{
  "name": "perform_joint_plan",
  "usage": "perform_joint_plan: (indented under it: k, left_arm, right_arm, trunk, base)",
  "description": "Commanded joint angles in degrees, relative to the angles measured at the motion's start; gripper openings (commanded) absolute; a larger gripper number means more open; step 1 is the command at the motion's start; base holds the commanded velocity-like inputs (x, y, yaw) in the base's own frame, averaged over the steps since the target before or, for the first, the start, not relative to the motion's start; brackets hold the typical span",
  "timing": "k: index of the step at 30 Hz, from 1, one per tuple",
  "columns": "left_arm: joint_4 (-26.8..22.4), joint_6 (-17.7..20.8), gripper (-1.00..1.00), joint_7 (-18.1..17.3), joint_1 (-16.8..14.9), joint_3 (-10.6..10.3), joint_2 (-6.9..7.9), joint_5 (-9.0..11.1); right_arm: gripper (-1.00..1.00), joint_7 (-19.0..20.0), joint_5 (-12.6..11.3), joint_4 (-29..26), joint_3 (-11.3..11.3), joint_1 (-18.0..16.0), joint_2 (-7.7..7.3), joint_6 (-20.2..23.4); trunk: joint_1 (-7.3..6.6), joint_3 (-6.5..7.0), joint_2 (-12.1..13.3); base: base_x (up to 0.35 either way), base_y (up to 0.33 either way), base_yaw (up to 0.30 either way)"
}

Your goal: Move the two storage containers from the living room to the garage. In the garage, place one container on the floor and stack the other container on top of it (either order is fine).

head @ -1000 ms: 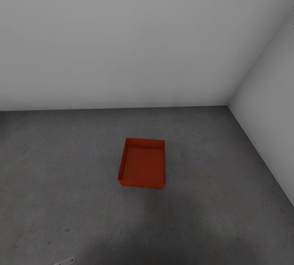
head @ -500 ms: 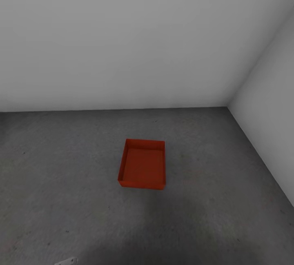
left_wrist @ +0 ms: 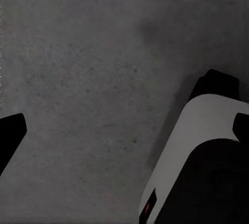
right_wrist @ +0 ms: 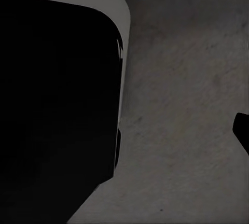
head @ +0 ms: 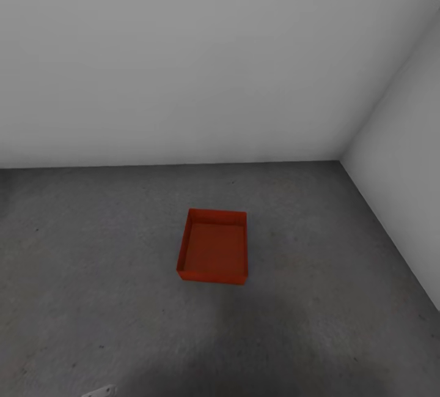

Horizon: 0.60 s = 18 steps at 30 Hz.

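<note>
Container: one orange-red storage container (head: pixel 213 252) sits flat on the floor (head: pixel 91 262), open side up, nothing inside it.
Container edges: its far short wall faces the back wall (head: pixel 183 60); its long walls run roughly toward the camera, turned slightly off square.
Floor: dark grey and mottled, it carries the container well apart from both walls.
Room corner: the back wall meets the right-hand wall (head: pixel 409 158) at a corner beyond and to the right of the container.
Open room: bare floor lies on every side of the container, broad to its left, and a narrower wedge to its right where the side wall slants in.
Near edge: a shadow darkens the floor just in front of the container, and a small pale piece of the robot (head: pixel 98 392) pokes in at the lower rim of the head view.
Left wrist view: floor below, a white-and-black robot body part (left_wrist: pixel 202 156) beside it, two dark fingers (left_wrist: pixel 9 133) showing, one at the left rim and one at the right; the fingers are apart.
Right wrist view: a large black, white-edged robot part (right_wrist: pixel 57 99) over floor, one dark fingertip (right_wrist: pixel 242 128) at the rim; the fingers' state cannot be told.
</note>
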Motion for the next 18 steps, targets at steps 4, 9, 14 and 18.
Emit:
perform_joint_plan:
  k: [4,9,14,18]
  left_arm:
    - [-0.02,-0.07,1.0,0.14,-0.02,0.49,0.05,0.06]
    - [-0.02,-0.07,1.0,0.18,-0.02,0.51,0.08,0.06]
    - [-0.02,-0.07,1.0,0.16,-0.02,0.52,0.08,0.06]
    - [-0.02,-0.07,1.0,0.16,-0.02,0.52,0.08,0.06]
  right_arm:
    - [1.0,-0.15,-0.1,0.19,0.46,-0.07,0.0,-0.33]
    - [1.0,-0.15,-0.13,0.19,0.4,-0.07,-0.08,-0.3]
    - [1.0,-0.15,-0.14,0.19,0.39,-0.07,-0.1,-0.28]
    - [1.0,-0.15,-0.14,0.19,0.38,-0.07,-0.17,-0.33]
  trunk:
    - [-0.89,0.69,1.6]
    - [-1.98,1.59,3.6]
    - [-3.08,2.49,5.61]
    - [-3.96,3.21,7.21]
  base:
    - [0.0,0.0,0.0]
    - [0.0,0.0,0.0]
    - [0.0,0.0,0.0]
    - [0.0,0.0,0.0]
